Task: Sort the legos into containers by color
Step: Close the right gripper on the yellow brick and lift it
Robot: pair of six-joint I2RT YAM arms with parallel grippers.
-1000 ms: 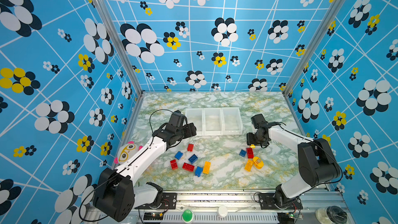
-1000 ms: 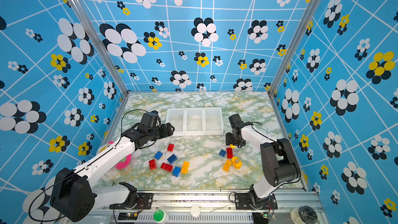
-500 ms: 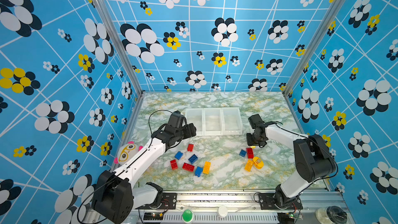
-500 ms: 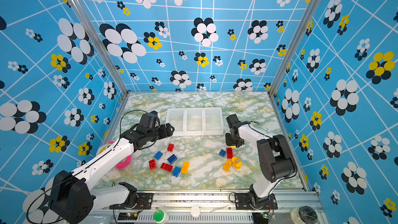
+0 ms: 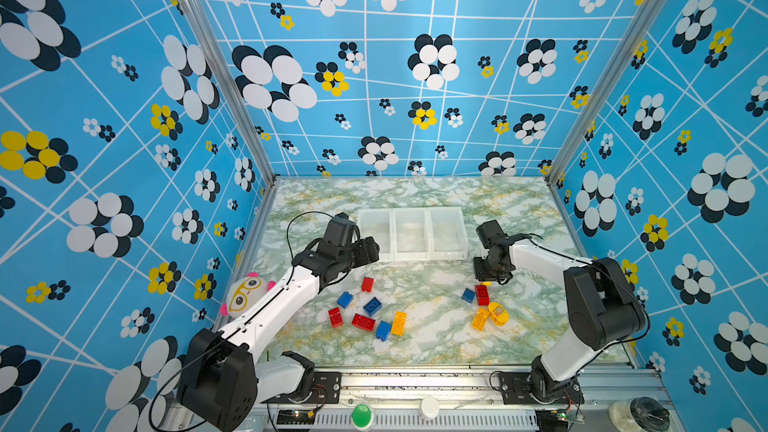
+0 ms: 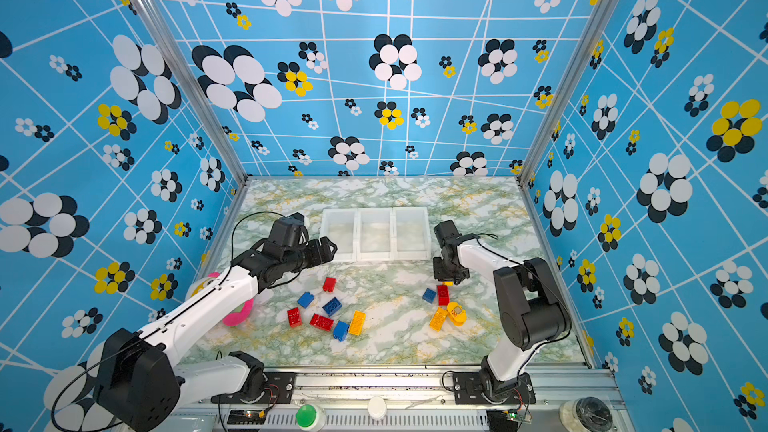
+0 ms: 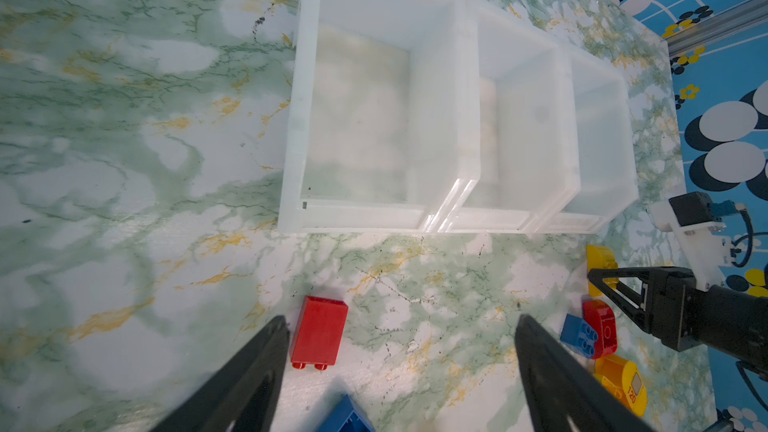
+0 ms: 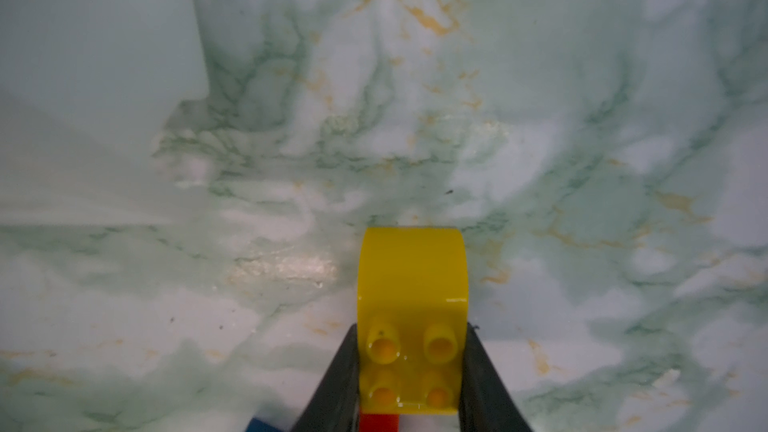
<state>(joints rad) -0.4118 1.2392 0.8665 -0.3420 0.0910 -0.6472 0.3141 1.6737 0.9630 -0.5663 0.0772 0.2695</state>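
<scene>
My right gripper [image 8: 411, 328] is shut on a yellow lego [image 8: 411, 276] low over the marble table, right of the containers [image 5: 411, 234]. In both top views it [image 5: 488, 278] [image 6: 448, 278] stands just behind a blue lego [image 5: 468, 295], a red one [image 5: 482, 295], an orange one [image 5: 480, 318] and a rounded yellow labelled piece [image 5: 498, 312]. My left gripper [image 7: 401, 322] is open, holding nothing, above a red lego [image 7: 319, 330] in front of the leftmost container [image 7: 357, 118]. Several more red, blue and orange legos [image 5: 372, 306] lie scattered front centre.
A plush toy with yellow glasses [image 5: 245, 295] lies at the table's left edge under my left arm. Patterned blue walls close in three sides. A metal rail with a green button [image 5: 360, 415] runs along the front.
My right gripper's jaws have closed onto the yellow lego and shifted slightly towards the front. The left arm has barely moved and stays open.
</scene>
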